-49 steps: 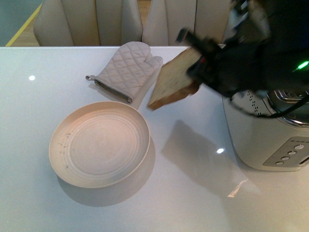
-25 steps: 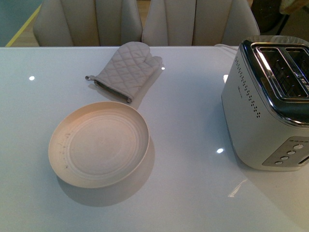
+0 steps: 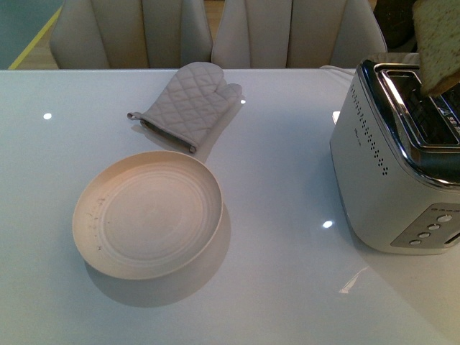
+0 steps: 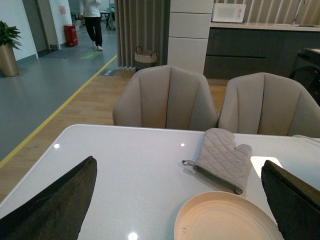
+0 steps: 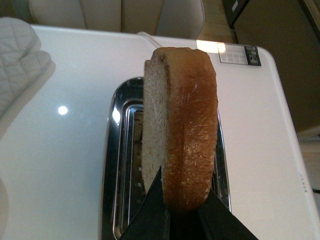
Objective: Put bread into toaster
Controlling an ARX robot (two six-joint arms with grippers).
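Upper right of the front view: bread [image 3: 438, 43] in sight, only its edge showing in that view half a second ago and held tilted at mid-frame above the table a second ago. Now upright, hanging over the chrome top of toaster [image 3: 381, 180], lower edge just above the slots, not yet inside. Seen edge-on from the right wrist, crust toward the camera, lined up lengthwise over the slots; cannot tell which slot. Right gripper [image 5: 172, 215] pinching the bread by its crust edge, jaws pressed against both faces. Left gripper [image 4: 179, 165] spread wide, holding nothing, idle over the table. Plate [image 3: 147, 215] and mitt [image 3: 190, 100] unmoved, left of centre. Carrying judged done; lowering straight down and letting go left to do. Likely snag: a slight tilt catching the slice on the slot rim
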